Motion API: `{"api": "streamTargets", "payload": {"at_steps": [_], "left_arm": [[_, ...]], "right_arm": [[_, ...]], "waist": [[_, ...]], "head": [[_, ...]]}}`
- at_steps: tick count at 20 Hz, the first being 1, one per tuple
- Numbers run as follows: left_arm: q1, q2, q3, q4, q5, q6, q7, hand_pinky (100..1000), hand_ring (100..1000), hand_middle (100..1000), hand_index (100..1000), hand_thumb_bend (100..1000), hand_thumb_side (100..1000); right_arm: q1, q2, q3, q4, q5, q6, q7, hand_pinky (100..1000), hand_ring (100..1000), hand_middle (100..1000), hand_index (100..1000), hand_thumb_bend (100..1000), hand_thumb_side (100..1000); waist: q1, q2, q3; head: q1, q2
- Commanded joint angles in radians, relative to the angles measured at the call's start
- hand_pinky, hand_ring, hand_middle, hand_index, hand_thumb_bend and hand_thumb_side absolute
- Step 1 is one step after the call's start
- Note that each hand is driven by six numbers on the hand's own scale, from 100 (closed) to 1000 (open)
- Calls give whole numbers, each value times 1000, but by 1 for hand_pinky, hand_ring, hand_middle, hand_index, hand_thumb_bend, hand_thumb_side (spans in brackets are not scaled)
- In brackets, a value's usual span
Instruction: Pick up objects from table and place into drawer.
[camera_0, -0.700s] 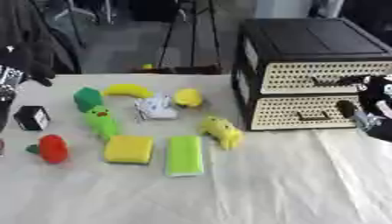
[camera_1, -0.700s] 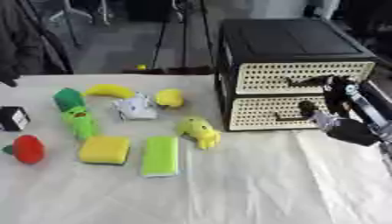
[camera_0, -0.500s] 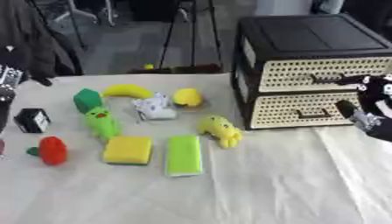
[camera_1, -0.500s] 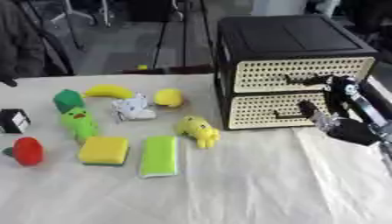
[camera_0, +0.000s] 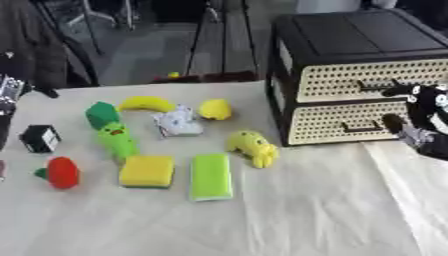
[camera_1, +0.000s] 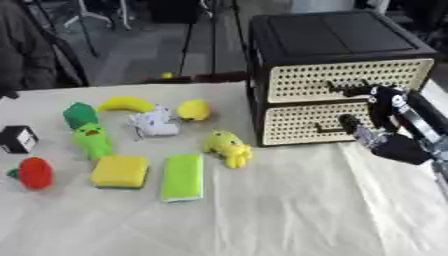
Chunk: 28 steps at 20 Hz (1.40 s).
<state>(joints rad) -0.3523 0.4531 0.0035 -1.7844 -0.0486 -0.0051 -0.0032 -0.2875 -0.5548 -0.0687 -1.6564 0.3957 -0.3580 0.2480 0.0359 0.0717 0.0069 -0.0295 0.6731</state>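
The right hand (camera_1: 378, 120) hides part of the upper drawer's handle (camera_1: 343, 86), and whether a finger touches it cannot be told. The left hand (camera_0: 7, 90) is cut off by the left edge. The whitish thing (camera_1: 152, 122) among the toys is too blurred to identify.

Both views look down and forward from head height onto the cloth-covered table (camera_0: 289, 215), at arm's-length range, toward the drawer unit (camera_1: 337, 75) at far right. The right eye view sits slightly right of the left: there the unit lies nearer frame centre. Both share the unit and the objects left of it.
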Motion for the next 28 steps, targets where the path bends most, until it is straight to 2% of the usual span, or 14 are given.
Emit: {"api": "streamTargets", "payload": {"at_steps": [1, 8, 16, 28], "left_arm": [[-17, 13, 12, -19, 3, -1, 1, 509, 535, 581, 768, 596, 915], [-19, 12, 8, -19, 5, -2, -4, 510, 535, 581, 768, 598, 914], [-21, 11, 6, -19, 6, -2, -7, 510, 535, 581, 768, 598, 914], [-22, 9, 5, -20, 8, -2, -8, 510, 535, 581, 768, 599, 914]], "right_arm": [[-35, -46, 13, 28, 12, -6, 21, 100, 129, 229, 792, 349, 793], [-134, -70, 65, 221, 53, -40, 77, 100, 132, 232, 789, 339, 845], [-217, -59, 92, 398, 111, -77, 91, 100, 132, 232, 787, 330, 873], [-292, -39, 94, 590, 216, -62, 51, 100, 123, 220, 784, 339, 900]], "waist": [[-2, -11, 1], [-1, -16, 6], [0, -18, 10], [0, -21, 15]], "head": [[-6, -10], [-14, -8], [-18, -6], [-22, -6]]}}
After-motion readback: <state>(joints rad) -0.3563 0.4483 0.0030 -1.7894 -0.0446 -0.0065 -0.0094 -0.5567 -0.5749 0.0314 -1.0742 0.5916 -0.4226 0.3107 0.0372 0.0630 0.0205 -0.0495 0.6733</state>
